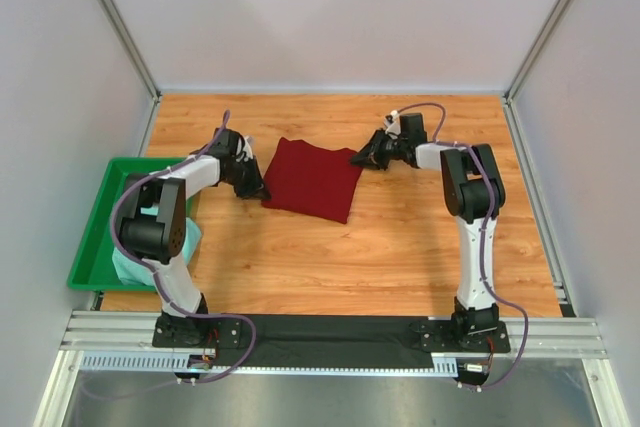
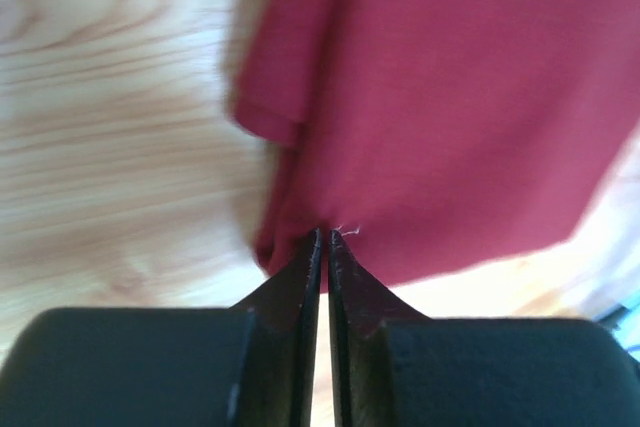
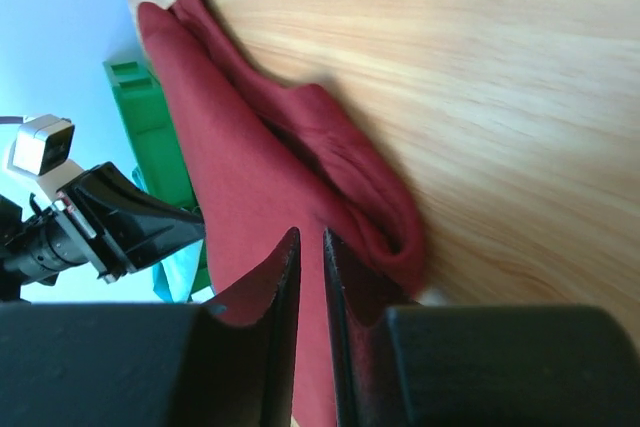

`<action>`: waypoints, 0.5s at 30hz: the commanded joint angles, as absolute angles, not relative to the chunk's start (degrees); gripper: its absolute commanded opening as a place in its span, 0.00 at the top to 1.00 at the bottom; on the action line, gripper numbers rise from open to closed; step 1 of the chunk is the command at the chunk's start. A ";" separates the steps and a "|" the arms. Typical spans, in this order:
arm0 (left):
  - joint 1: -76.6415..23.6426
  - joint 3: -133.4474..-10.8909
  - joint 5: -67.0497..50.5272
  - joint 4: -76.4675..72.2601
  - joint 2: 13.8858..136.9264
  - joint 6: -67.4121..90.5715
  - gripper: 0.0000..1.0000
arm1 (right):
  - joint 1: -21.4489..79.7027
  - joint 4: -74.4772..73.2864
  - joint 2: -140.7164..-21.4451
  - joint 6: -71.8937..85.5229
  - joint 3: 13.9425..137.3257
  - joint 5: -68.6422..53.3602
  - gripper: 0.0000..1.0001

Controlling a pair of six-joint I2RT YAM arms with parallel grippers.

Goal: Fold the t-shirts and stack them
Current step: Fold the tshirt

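One soft maroon t-shirt (image 1: 312, 179), folded square.

Black-and-white left arm (image 1: 165, 222): elbow raised, forearm reaching forward and inward. Black two-finger left gripper (image 1: 255, 190): held low, jaws almost together, tips pinched on the edge of the dark red cloth t-shirt (image 1: 312, 179). Black-and-white right arm (image 1: 470, 207): upright, forearm bent inward. Black two-finger right gripper (image 1: 358, 159): held low, jaws parted by a narrow gap.

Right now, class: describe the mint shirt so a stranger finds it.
On the wooden table, at its left edge, sits a bright green plastic tray. The pale mint cloth t-shirt lies bunched inside; the dark red t-shirt lies flat on wood.
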State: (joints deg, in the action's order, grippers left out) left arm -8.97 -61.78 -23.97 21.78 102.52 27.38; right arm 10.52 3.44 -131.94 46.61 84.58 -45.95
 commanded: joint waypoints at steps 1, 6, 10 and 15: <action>-9.14 -65.55 -18.19 27.40 105.55 23.65 0.90 | 9.05 -1.12 -131.05 42.11 83.85 -43.78 0.82; -9.75 -66.88 -16.70 32.07 99.09 23.03 0.83 | 8.44 -12.19 -124.82 34.03 87.00 -39.03 0.67; -11.16 -66.62 -16.78 37.69 87.65 22.85 0.63 | 8.52 -24.74 -118.57 26.91 90.17 -33.77 0.42; -11.43 -63.30 -21.00 42.00 74.02 25.57 0.57 | 8.44 -29.52 -119.61 19.17 91.49 -33.48 0.17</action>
State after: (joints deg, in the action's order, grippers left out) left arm -11.31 -64.49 -18.33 37.12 80.71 24.75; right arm 8.64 -22.74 -119.79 27.24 89.27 -35.94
